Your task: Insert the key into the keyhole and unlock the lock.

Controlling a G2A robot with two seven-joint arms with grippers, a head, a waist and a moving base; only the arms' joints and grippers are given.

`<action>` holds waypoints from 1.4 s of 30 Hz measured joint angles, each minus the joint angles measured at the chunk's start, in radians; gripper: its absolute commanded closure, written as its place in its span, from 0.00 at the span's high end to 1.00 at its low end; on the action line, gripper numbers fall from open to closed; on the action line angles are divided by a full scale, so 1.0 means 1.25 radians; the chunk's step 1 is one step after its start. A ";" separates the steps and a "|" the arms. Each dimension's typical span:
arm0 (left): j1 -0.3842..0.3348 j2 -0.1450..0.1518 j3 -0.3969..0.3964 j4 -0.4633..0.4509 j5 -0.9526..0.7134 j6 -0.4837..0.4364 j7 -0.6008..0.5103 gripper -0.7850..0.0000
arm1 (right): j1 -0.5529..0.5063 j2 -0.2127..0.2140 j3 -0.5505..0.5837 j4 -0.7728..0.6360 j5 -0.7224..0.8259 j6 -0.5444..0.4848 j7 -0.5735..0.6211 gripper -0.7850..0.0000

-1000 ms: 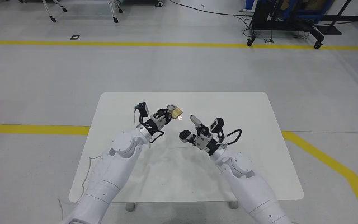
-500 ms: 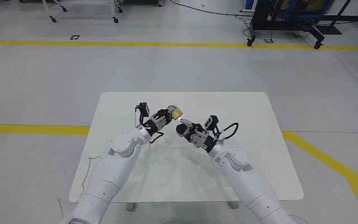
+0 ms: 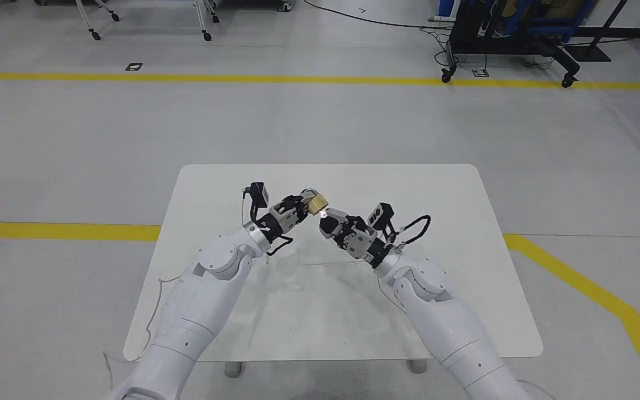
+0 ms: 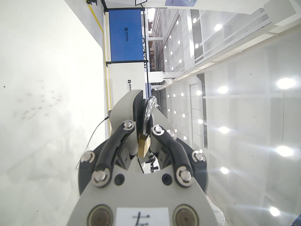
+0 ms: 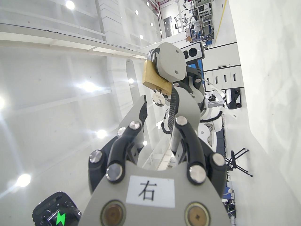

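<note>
Left gripper (image 4: 144, 109) is clenching the lock's (image 5: 155, 77) shackle; right gripper (image 5: 159, 98) is closing, key (image 5: 158, 100) sitting between its fingers.

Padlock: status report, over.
Left gripper shut on padlock, held aloft. Key in its base; right gripper closing, straddling key head. Nothing in the way.

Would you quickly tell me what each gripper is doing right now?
Left gripper: shut on the padlock.
Right gripper: closing, by the key in the padlock.
</note>
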 measured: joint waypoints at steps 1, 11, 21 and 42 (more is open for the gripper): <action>-0.001 0.000 0.000 0.001 0.002 0.000 -0.001 0.00 | 0.002 -0.001 -0.002 0.002 0.000 0.000 -0.001 0.20; -0.001 -0.002 0.000 0.004 0.003 -0.008 -0.008 0.00 | 0.028 -0.007 -0.004 0.048 0.053 0.016 0.024 0.00; -0.004 -0.003 -0.005 0.015 -0.008 -0.036 -0.028 0.00 | 0.064 -0.017 0.012 0.124 0.234 0.130 0.112 0.00; 0.032 0.002 -0.037 -0.044 0.050 -0.108 0.050 0.00 | 0.156 -0.029 0.002 0.273 0.350 0.319 0.239 1.00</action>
